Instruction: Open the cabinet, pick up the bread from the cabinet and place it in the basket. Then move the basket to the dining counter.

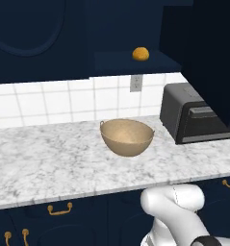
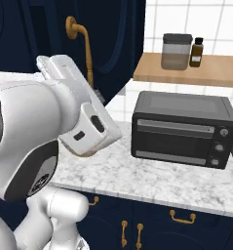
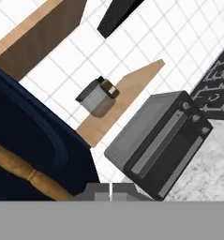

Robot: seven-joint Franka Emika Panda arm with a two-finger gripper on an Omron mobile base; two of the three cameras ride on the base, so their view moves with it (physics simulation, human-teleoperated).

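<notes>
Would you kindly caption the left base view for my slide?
Bread sits in the opened cabinet above the empty basket beside a toaster oven.

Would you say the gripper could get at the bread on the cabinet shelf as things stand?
Probably yes: the cabinet door stands open and the bread sits alone on the exposed shelf with nothing in front. The gripper would need to turn from the door handle toward it.

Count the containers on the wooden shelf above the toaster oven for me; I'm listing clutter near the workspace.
2. A grey lidded canister stands toward the left of the wooden shelf, and a small dark bottle stands right beside it. The shelf runs out of frame, so more may be hidden.
</notes>
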